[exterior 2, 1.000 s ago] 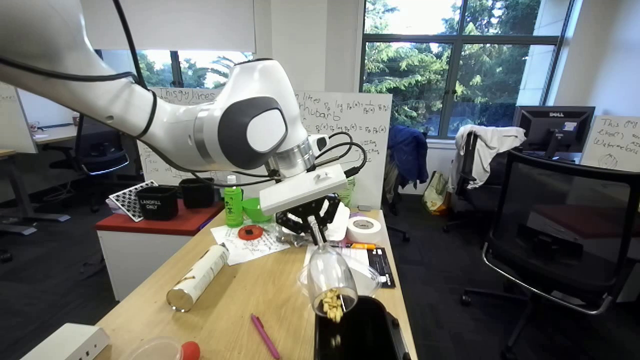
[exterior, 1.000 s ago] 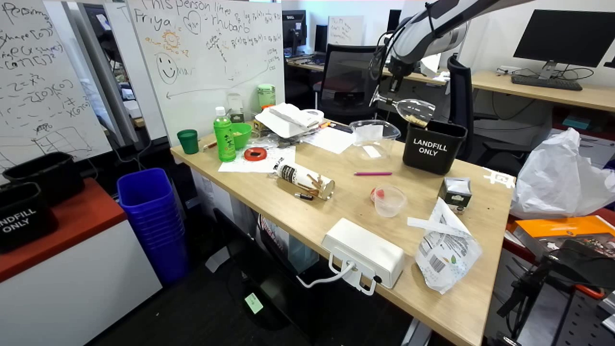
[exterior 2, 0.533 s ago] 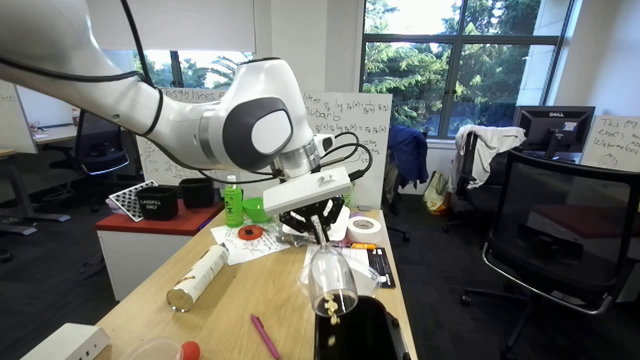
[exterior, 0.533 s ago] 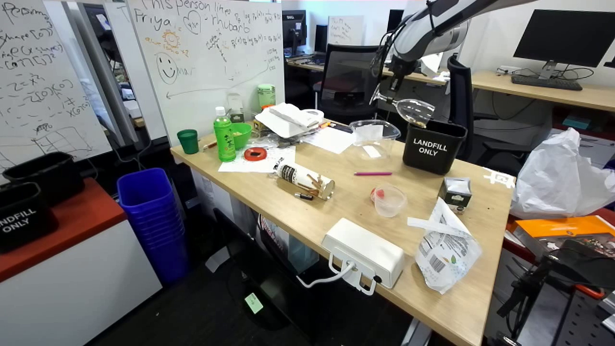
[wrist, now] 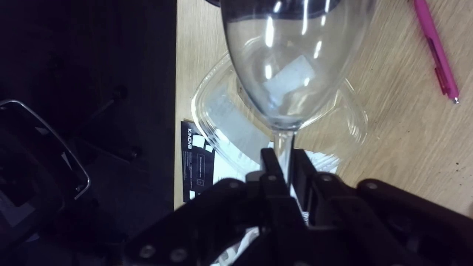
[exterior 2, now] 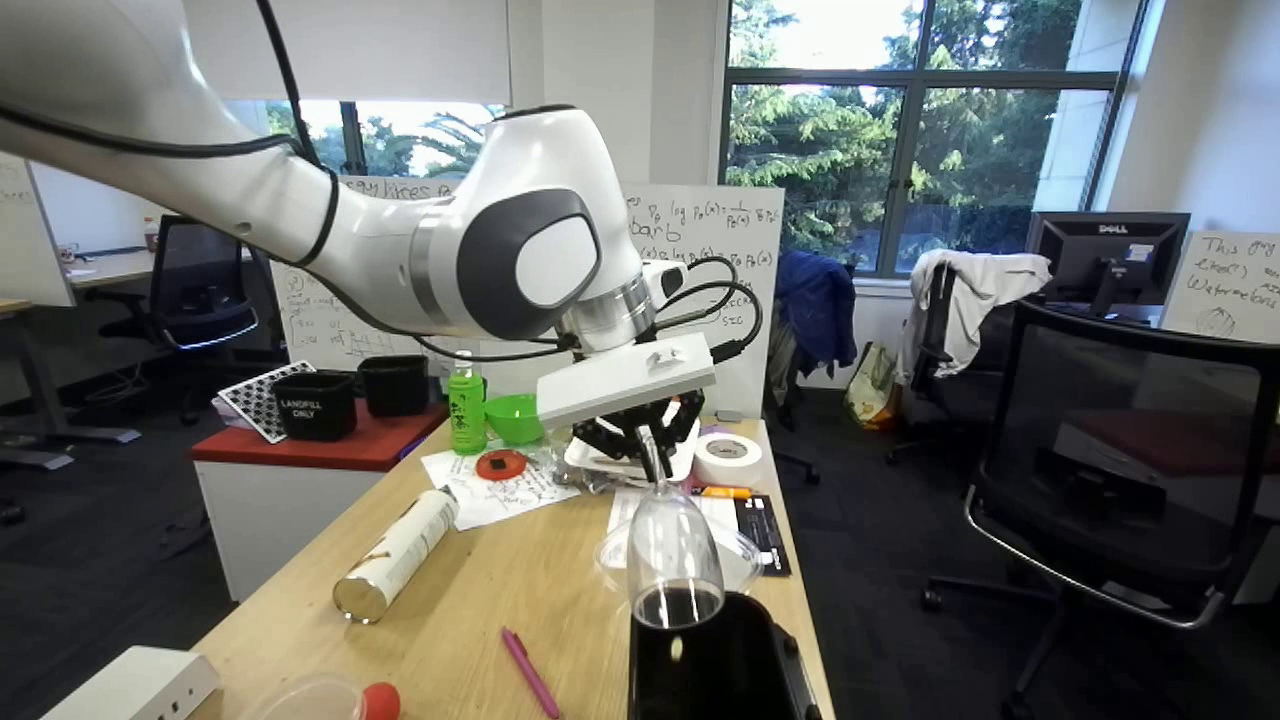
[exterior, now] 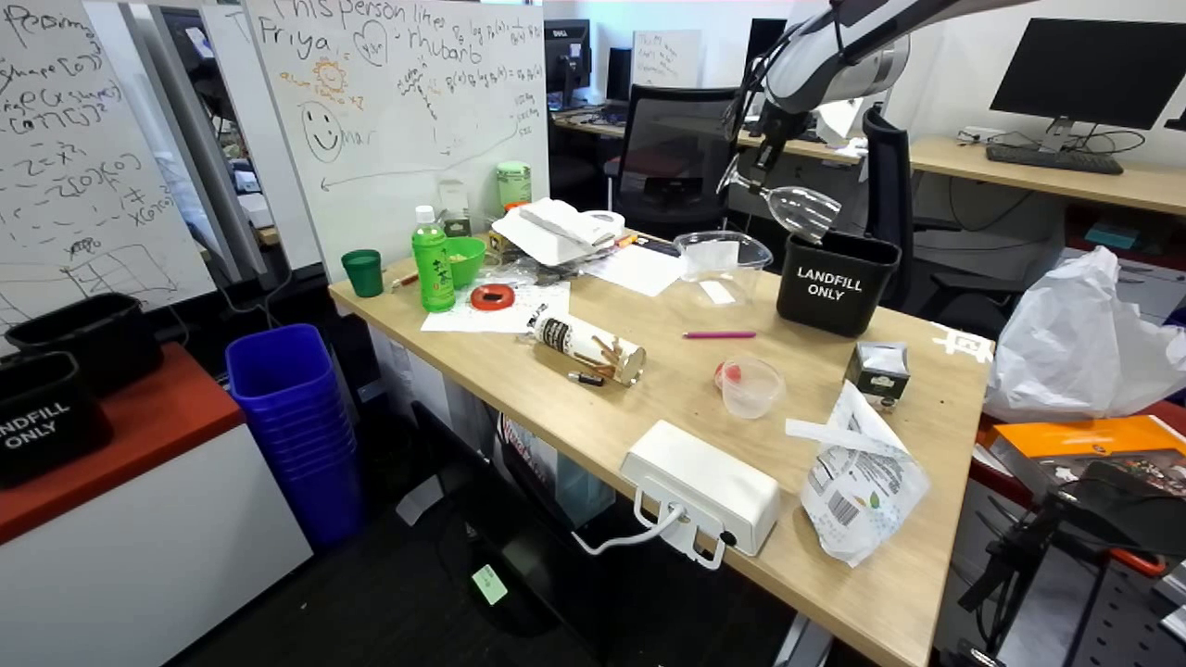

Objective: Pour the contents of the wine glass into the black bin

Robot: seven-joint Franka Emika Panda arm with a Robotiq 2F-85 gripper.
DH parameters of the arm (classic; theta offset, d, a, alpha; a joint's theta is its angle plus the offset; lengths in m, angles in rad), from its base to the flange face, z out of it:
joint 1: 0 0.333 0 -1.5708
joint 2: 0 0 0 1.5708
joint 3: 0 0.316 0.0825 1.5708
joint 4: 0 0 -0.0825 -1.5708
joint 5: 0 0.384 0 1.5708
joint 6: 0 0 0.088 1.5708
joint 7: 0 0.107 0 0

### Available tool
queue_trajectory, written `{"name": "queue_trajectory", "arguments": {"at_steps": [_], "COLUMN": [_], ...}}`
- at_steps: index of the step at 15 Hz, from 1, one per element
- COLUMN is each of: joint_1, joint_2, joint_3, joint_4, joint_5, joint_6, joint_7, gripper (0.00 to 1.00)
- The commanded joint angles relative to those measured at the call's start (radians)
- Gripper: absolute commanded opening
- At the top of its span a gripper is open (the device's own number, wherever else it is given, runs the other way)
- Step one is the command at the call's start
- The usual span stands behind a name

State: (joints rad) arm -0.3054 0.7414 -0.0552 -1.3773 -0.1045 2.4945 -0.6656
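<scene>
Black and lettered "LANDFILL ONLY", the bin (exterior: 825,306) stands below the claw (wrist: 284,155), which pinches the clear wine glass (exterior 2: 675,550) by its stem, mouth tipped down over the bin. Under the claw, a see-through tub (wrist: 202,99) and "KINOVA" card (wrist: 197,162) sit on the wooden desk (wrist: 406,129), a magenta pen (wrist: 436,51) to one side.

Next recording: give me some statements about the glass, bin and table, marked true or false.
The gripper holds the glass by its stem. True.
The glass is upright. False: it tilts mouth-down toward the bin on the table.
The bin reads LANDFILL ONLY. True.
The glass is full. False: it looks all but empty.
A pale piece shows below the glass's mouth. True.
The pink pen is in the bin. False: the pink pen lies on the table.
</scene>
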Motion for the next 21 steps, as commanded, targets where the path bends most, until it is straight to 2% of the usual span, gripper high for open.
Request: {"name": "queue_trajectory", "arguments": {"at_steps": [1, 3, 7, 13, 15, 17, 21], "joint_1": [-0.011, -0.011, 0.027, 0.107, 0.164, 0.237, 0.377], "joint_2": [-0.012, -0.019, -0.057, -0.177, -0.222, -0.254, -0.276], "joint_3": [0.012, 0.012, -0.040, -0.099, -0.128, -0.169, -0.241], "joint_4": [-0.019, -0.031, -0.071, -0.204, -0.276, -0.343, -0.437], "joint_5": [0.004, 0.001, -0.059, -0.256, -0.366, -0.494, -0.818], "joint_6": [0.053, 0.073, 0.060, 0.090, 0.112, 0.133, 0.119], "joint_7": [0.023, 0.034, 0.095, 0.170, 0.214, 0.320, 0.630], "gripper": [0.04, 0.04, 0.04, 0.04, 0.04, 0.04, 0.04]}}
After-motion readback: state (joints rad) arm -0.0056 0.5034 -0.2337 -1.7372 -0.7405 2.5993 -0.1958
